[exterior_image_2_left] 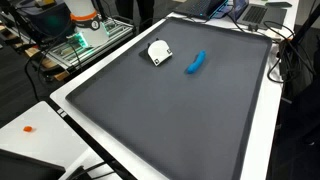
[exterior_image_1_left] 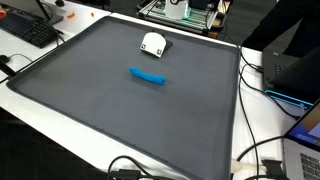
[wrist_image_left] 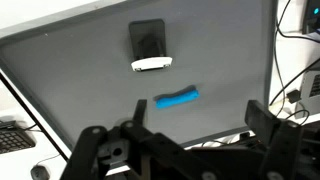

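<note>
The gripper [wrist_image_left: 195, 106] is hanging high above the dark grey mat [exterior_image_1_left: 100, 115], showing only in the wrist view. Its two fingers [wrist_image_left: 138, 106] are standing wide apart and holding nothing.

The nearest thing is the blue stick [wrist_image_left: 177, 98], which is lying flat on the mat, just ahead of the gap between the fingers in the wrist view. There its long axis is running almost straight across from left to right, with the right end sitting slightly higher. In an exterior view the blue stick [exterior_image_1_left: 147, 76] is resting in the far middle of the mat, lying crosswise with its right end a little nearer.

A white object [exterior_image_1_left: 152, 44] is sitting just beyond it, apart from it. A keyboard [exterior_image_1_left: 30, 30] is lying off the mat at the far left.
</note>
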`<state>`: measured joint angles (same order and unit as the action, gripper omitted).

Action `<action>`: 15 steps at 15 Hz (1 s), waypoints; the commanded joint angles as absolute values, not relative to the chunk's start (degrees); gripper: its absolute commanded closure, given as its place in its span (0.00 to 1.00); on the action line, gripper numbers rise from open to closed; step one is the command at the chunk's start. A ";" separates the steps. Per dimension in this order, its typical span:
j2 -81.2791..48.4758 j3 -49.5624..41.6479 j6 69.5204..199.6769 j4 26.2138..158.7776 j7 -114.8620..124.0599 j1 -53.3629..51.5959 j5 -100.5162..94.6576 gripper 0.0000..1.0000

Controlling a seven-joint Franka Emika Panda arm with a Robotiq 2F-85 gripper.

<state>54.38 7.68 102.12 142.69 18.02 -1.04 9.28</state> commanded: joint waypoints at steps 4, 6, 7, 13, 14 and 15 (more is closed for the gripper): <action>54.38 8.02 101.96 142.56 17.63 -0.43 9.64 0.00; 54.38 8.02 101.96 142.56 17.63 -0.43 9.64 0.00; 53.03 8.68 101.89 142.62 18.88 -0.05 9.91 0.00; 42.01 14.48 107.71 145.14 33.43 1.86 17.41 0.00; 39.94 15.27 109.20 145.35 36.06 2.10 18.27 0.00; 37.81 15.75 111.46 146.00 38.52 2.17 19.06 0.00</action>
